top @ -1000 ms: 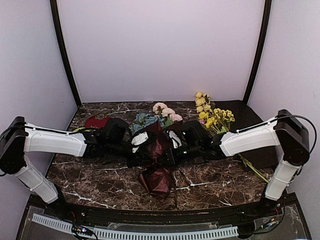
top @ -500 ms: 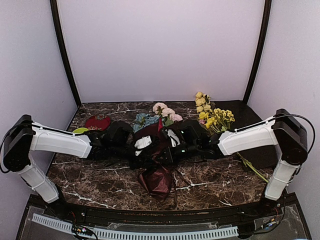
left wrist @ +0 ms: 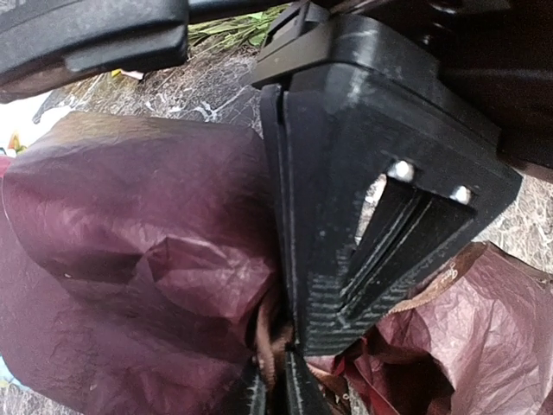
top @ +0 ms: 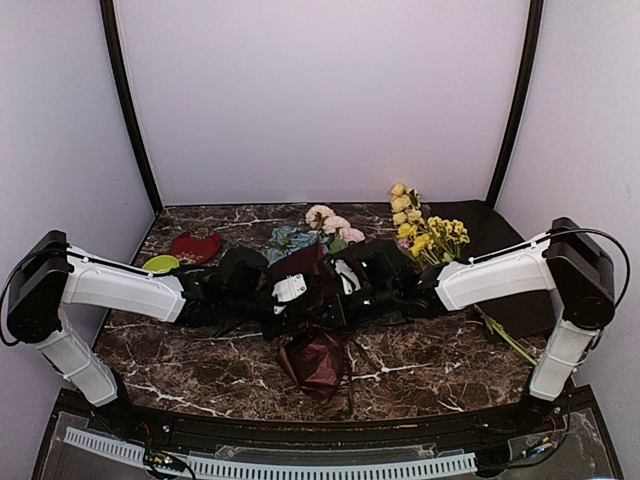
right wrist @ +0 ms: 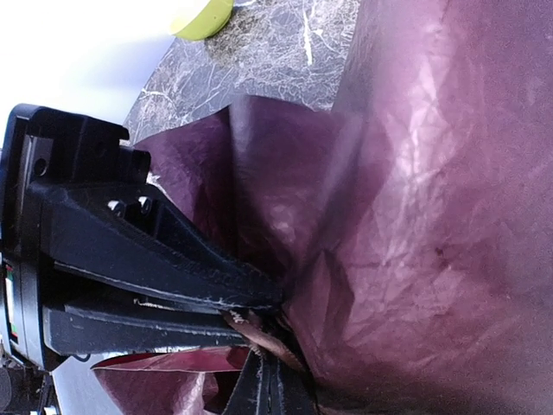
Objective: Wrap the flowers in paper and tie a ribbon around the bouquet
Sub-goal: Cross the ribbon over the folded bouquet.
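Lilac walls enclose a dark marbled tabletop (top: 200, 345).

Overhead view: the bouquet (top: 314, 270) lies at mid-tabletop between the two arms. The flowers (top: 325, 222) point toward the back wall. The paper (top: 315, 362) sheathes the stems and flares out toward the near edge. The left pincer (top: 308, 305) and the right pincer (top: 328, 303) meet tip to tip at the narrow waist of the bundle. Yellow-blossomed stems (top: 432, 235) lie apart on the right, outside the wrap. The ribbon's dark brown tails can be made out just right of the paper's lower end.

Left wrist view: burgundy paper fills the picture, gathered to a pinch. A thin brownish twisted strand, judged to be the ribbon (left wrist: 270, 346), sits at that pinch. The left pincer is clenched on it, its tips drawn to a slit. The tip of the right pincer touches the same spot.

Right wrist view: the right pincer is clenched at the fold of the paper. Whether it grips the strand cannot be told. No finished knot or bow is visible.

Assessment: wrapping appears done. Tying is in hand at the waist, and the knot is judged to be outstanding.
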